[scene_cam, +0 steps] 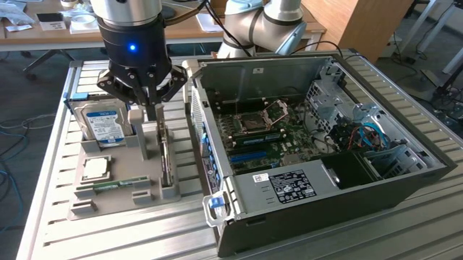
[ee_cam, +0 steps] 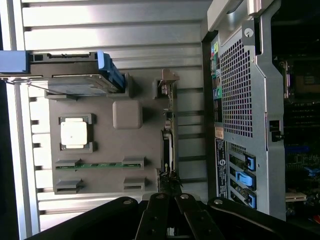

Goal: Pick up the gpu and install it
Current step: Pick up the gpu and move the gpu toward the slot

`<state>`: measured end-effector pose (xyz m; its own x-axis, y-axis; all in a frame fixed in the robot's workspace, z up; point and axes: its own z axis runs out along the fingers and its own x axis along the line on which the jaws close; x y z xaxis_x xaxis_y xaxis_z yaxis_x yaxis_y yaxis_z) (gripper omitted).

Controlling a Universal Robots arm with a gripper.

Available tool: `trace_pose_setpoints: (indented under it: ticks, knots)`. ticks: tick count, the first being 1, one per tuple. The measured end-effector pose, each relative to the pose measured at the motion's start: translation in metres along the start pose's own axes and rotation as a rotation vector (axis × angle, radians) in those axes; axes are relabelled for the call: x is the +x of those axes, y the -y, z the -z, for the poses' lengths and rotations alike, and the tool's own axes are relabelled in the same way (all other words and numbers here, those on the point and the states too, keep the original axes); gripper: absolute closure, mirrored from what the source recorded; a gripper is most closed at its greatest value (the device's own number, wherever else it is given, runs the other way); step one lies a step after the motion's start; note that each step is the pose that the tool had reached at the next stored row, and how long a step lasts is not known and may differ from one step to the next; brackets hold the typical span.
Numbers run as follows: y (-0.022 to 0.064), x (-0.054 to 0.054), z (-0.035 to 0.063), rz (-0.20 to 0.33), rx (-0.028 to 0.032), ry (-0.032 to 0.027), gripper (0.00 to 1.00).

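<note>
Black linkage of the gripper (ee_cam: 170,196) sits closest to my wrist camera and covers the near end of the gpu (ee_cam: 169,145), so from there I can't see where the fingertips meet. On the exterior view the gripper (scene_cam: 153,115) hangs over the gray fixture tray (scene_cam: 119,157). Its fingers are clenched together with no gap, right at the far end of the gpu (scene_cam: 166,162). Whether they pinch the card's edge or only sit above it, I can't tell.

The gpu stands on edge in a slot along the tray's side nearest the computer case (scene_cam: 289,216), outside the case. I get only a thin dark strip with a few glints of metal. Its broad faces are turned away from both cameras.

Also on the tray are a hard drive (scene_cam: 103,123) with a blue-white label, propped upright, a square processor chip (scene_cam: 96,168) lying flat, and a green memory stick (scene_cam: 116,185). On my wrist view the hard drive (ee_cam: 75,82) is cut off by the frame.

The case lies open on its side with the motherboard (scene_cam: 264,132) exposed. Its lower bay toward the exterior view's right is too dark to read. Tray and case rest on a slatted aluminium table (scene_cam: 130,233). Behind it stand a wooden desk (scene_cam: 188,30) with papers and the pale joints of the arm (scene_cam: 261,21).
</note>
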<state>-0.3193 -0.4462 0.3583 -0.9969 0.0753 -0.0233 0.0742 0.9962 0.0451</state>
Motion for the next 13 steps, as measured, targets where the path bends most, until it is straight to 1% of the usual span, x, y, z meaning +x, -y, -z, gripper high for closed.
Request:
trace_pose_setpoints:
  ticks: [2,4,5,7,8,9,13]
  knots:
    - [0.0,0.0,0.0,0.0,0.0,0.0,0.89]
    - [0.0,0.0,0.0,0.0,0.0,0.0,0.77]
    - [0.0,0.0,0.0,0.0,0.0,0.0,0.77]
    - [0.0,0.0,0.0,0.0,0.0,0.0,0.65]
    - [0.0,0.0,0.0,0.0,0.0,0.0,0.65]
    - [0.0,0.0,0.0,0.0,0.0,0.0,0.58]
    - [0.0,0.0,-0.0003,0.0,0.0,0.0,0.58]
